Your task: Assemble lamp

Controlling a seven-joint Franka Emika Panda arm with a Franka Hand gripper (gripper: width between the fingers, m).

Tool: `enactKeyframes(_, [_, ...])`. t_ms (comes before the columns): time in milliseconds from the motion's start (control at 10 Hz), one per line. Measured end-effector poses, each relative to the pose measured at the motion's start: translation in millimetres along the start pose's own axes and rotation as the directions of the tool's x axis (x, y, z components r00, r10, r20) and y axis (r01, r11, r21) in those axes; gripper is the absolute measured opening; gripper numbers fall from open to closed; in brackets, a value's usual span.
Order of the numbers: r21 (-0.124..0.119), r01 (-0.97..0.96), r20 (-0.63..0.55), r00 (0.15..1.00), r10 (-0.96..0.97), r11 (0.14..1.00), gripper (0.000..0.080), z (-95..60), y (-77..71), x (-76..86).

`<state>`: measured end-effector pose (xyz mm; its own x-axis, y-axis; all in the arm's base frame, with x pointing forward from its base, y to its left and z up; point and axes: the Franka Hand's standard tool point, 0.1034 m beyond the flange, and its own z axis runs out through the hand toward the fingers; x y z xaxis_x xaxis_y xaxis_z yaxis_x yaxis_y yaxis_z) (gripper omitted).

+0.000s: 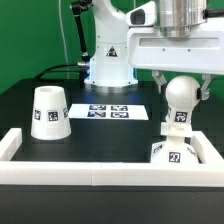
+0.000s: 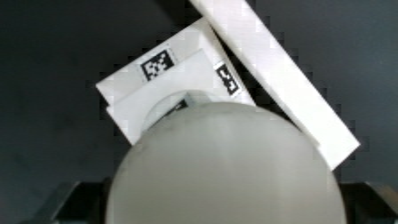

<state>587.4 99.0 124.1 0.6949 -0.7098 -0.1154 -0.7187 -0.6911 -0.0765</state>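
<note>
Green wall panels stand behind a matte black table (image 1: 100,135), edged at the near side and both ends by long, square-sectioned white rails (image 1: 95,178). At the far middle rises the glossy white pedestal of the arm (image 1: 108,62); its upper links are cut off by the frame, and dark cables (image 1: 72,40) trail to its left.

The shade (image 1: 50,110), a smooth truncated cone of matte white with square black-and-white tags on its wall, stands narrow end up at the left, well apart from the other parts.

At the right, the gripper (image 1: 181,90) is closed on the bulb (image 1: 181,95), with a dark finger pressed to each side of the smooth, round globe. The tagged neck points down. In the wrist view the globe is blurred and fills the lower middle of the picture, hiding the neck.

Directly beneath sits the base (image 1: 176,153), a small, square, tagged wedge lying just beside the right rail. The neck appears to touch the base.

Flat at the table's middle lies the thin marker board (image 1: 109,111).
</note>
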Motion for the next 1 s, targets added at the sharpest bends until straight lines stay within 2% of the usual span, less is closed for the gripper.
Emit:
enactKeyframes(100, [0.004, -0.076, -0.002, 0.997, 0.076, 0.997, 0.0578, 0.0, -0.5, 0.1])
enactKeyframes(300, [0.033, -0.170, -0.021, 0.985, 0.170, 0.985, 0.0578, 0.6, -4.2, 0.0])
enactKeyframes(800, [0.058, -0.466, 0.014, 0.885, 0.466, 0.883, 0.0579, -0.2, -14.8, -8.7])
enactKeyframes(1000, [0.061, -0.534, 0.028, 0.846, 0.533, 0.844, 0.0579, -0.5, -15.8, -8.9])
